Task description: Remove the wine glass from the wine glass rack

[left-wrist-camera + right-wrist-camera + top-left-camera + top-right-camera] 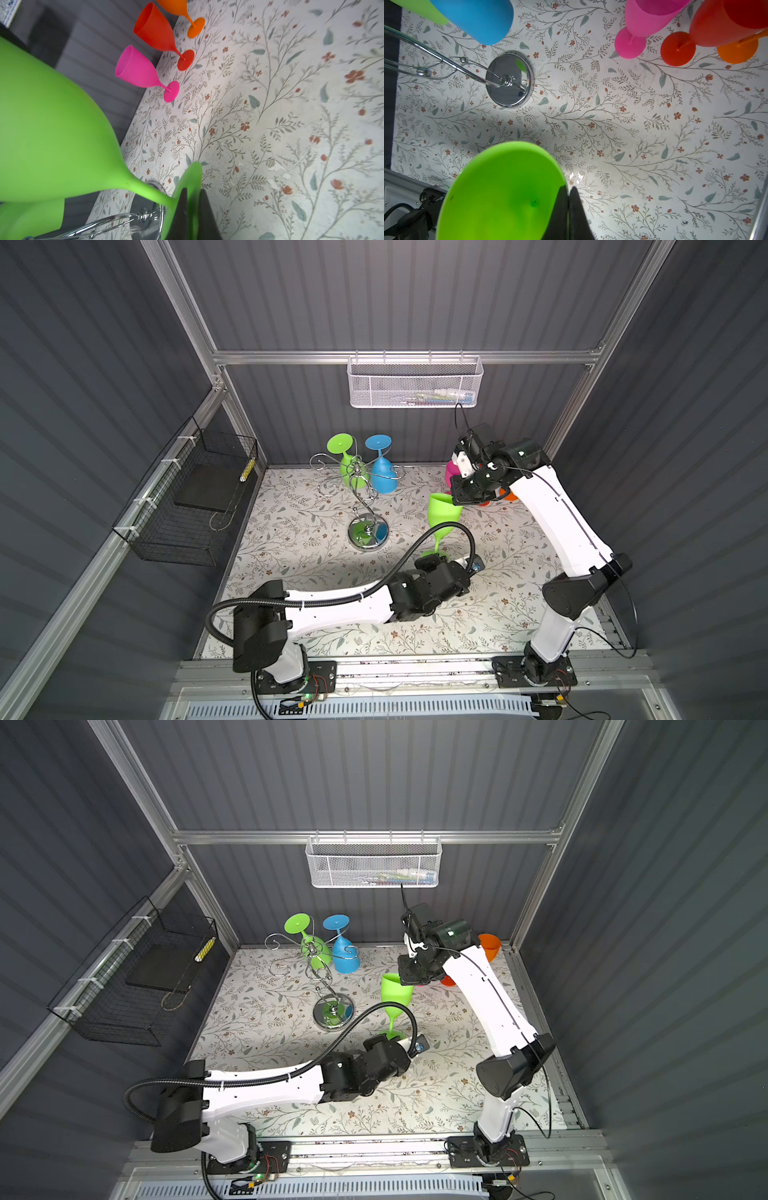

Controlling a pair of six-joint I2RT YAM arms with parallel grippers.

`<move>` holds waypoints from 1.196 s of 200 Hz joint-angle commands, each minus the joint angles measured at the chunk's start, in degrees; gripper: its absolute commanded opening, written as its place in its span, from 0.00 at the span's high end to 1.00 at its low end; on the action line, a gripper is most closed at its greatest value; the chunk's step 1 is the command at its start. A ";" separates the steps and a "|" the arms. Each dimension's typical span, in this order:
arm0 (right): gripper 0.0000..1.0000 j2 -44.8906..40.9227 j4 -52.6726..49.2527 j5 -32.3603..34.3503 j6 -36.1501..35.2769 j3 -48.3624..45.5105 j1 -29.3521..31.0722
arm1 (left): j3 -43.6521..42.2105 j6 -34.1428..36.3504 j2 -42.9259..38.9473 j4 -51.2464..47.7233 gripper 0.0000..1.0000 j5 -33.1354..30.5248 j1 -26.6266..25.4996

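Left end effector [193, 193]: closed down nearly all the way, fingers [182, 207] pinching the round foot of the green glass [52, 135] edge-on, one finger on each face.

Right end effector [568, 192]: closed tight on the rim of the same glass [500, 191], with the lip clamped between the two dark fingers [579, 209]. I look straight down into the bowl.

In both top views the green glass [444, 510] [397, 990] is off the rack, mouth up and tilted. It sits between my two arms, to the right of the rack's base. Its foot is clear of the counter [311, 572].

Rack [368, 531] [333, 1011]: upright at the back left of the counter, chrome base flat on the floral surface. Two glasses hang from its scroll arms, bowls down and feet up: a second green glass [349, 475] and a blue glass [383, 477], side by side.

Back right of the counter, near the wall: a pink glass [137, 70], a red glass [155, 31] and an orange glass [196, 27], all upright in a row and apart from one another at the feet.
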 commanded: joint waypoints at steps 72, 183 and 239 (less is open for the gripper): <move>1.00 -2.95 13.41 11.32 -1.18 -3.72 -7.27 | -14.24 -19.43 -16.89 3.86 1.00 -0.04 -0.32; 0.90 -10.85 23.27 7.66 0.65 -21.35 -7.33 | -10.38 -20.39 -16.40 -0.75 0.55 -2.02 -0.32; 0.51 -16.34 26.76 4.82 1.19 -25.54 -7.27 | -1.39 -23.68 -15.23 -7.68 0.11 -1.45 -0.11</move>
